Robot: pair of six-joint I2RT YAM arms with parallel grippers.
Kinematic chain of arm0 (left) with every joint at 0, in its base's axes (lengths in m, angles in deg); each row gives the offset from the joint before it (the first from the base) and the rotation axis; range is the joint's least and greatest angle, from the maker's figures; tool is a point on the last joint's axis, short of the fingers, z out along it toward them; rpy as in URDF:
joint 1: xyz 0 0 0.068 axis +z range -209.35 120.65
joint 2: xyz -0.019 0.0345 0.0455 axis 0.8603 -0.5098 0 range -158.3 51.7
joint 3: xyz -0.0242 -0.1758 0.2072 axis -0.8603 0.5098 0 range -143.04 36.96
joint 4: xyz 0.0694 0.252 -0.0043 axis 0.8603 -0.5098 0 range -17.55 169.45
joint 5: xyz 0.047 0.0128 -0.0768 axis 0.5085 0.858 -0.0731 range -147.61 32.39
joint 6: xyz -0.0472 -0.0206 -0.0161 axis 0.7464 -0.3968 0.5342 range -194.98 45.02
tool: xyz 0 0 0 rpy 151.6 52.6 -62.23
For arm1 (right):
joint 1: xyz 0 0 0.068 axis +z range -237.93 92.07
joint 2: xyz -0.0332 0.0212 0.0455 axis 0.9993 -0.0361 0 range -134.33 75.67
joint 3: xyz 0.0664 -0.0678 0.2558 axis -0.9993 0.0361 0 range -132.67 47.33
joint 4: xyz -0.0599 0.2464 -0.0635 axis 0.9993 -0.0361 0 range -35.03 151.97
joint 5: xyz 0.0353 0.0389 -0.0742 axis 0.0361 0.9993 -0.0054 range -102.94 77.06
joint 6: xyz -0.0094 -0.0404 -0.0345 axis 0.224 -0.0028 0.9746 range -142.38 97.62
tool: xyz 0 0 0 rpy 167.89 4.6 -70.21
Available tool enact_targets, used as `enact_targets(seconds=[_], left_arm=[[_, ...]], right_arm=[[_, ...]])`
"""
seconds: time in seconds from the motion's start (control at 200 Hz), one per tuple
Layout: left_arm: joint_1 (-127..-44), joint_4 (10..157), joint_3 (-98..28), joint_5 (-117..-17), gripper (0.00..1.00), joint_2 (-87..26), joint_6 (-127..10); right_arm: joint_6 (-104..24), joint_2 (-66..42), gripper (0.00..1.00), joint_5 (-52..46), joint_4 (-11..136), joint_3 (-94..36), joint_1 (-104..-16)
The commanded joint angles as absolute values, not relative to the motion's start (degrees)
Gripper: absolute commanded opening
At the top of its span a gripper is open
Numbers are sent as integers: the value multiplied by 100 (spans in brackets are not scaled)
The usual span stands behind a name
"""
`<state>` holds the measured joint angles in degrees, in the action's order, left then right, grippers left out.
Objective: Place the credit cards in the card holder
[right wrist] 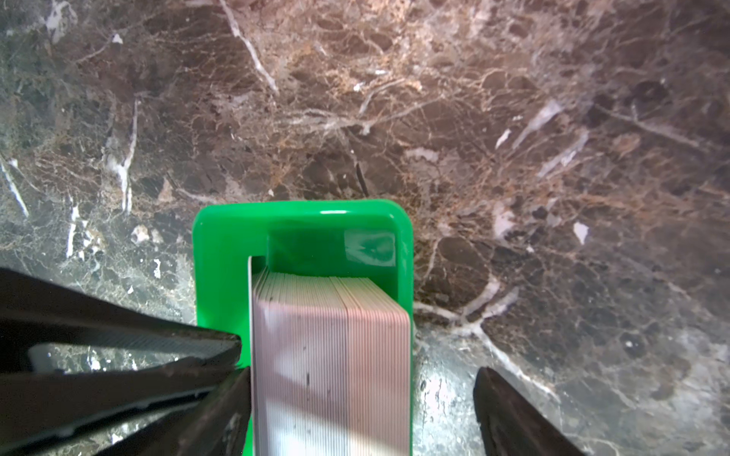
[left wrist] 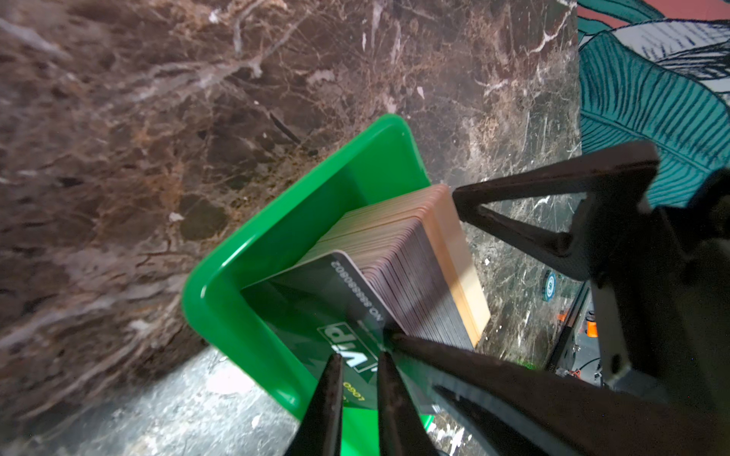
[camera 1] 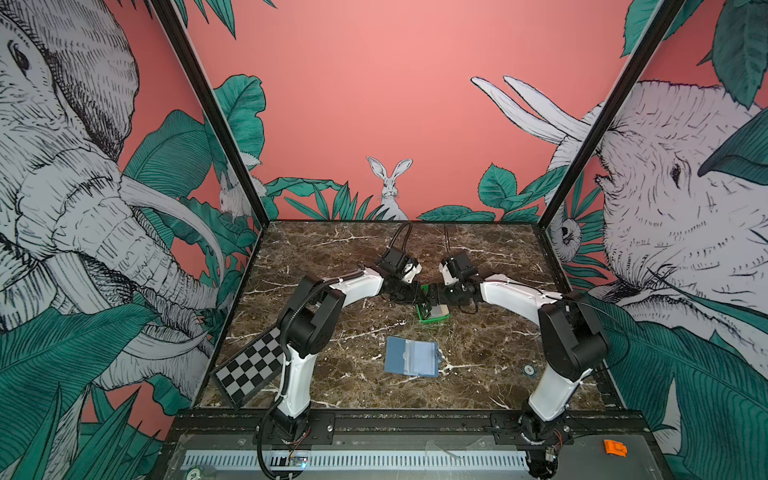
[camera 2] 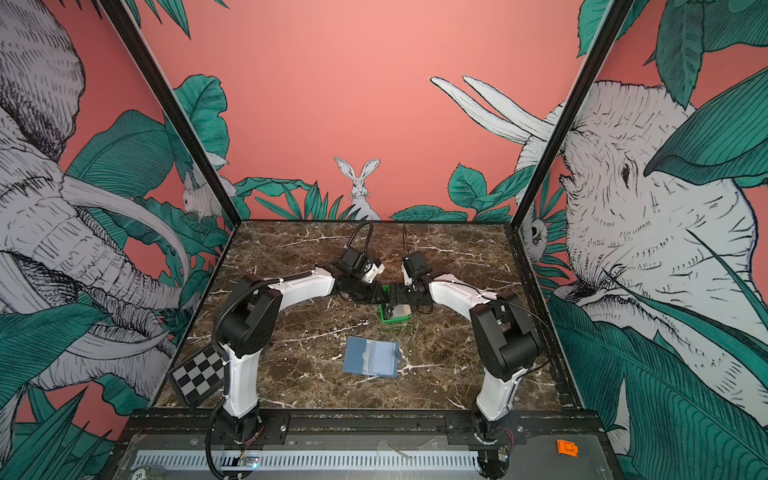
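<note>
left wrist view, picking step: left gripper (left wrist: 360,355), fingers narrow, is at a black vip card (left wrist: 339,300) beside the credit cards (left wrist: 414,268) in the green tray (left wrist: 245,252), frame centre. right gripper (right wrist: 359,379) straddles them wide. next probably needs a clean lift toward the card holder (camera 1: 411,356) (camera 2: 370,356), lower centre in both top views.

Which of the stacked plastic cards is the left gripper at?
The black plastic VIP card at the stack's end; the left gripper is at it, parted from the packed cards.
</note>
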<state>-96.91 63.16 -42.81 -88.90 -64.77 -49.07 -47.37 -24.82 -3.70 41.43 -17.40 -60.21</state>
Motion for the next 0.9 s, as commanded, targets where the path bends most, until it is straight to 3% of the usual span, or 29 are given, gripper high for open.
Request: enact_targets(seconds=[0.0,0.31,0.38,0.54,0.665,0.895], left_arm=[[-9740,6140,-4381,-8879,20,-6580,-4925],[-9784,6132,-4399,-8881,20,-6678,-4914],[-9792,6119,-4408,-8872,20,-6678,-4914],[-9794,6125,-4408,-8872,20,-6678,-4915],[-9793,6114,-4408,-8872,20,-6661,-4923],[-9793,6107,-4408,-8850,20,-6647,-4940]], right_arm=[[-4676,-2247,85,-422,4020,-1664,-6042],[-5031,-1678,82,-80,4010,-1516,-6025],[-5215,-1647,75,75,4031,-1488,-6016],[-5474,-1652,43,362,4118,-1487,-5908],[-5490,-1756,25,345,4046,-1561,-5801],[-5493,-2003,17,381,4101,-1610,-5741]])
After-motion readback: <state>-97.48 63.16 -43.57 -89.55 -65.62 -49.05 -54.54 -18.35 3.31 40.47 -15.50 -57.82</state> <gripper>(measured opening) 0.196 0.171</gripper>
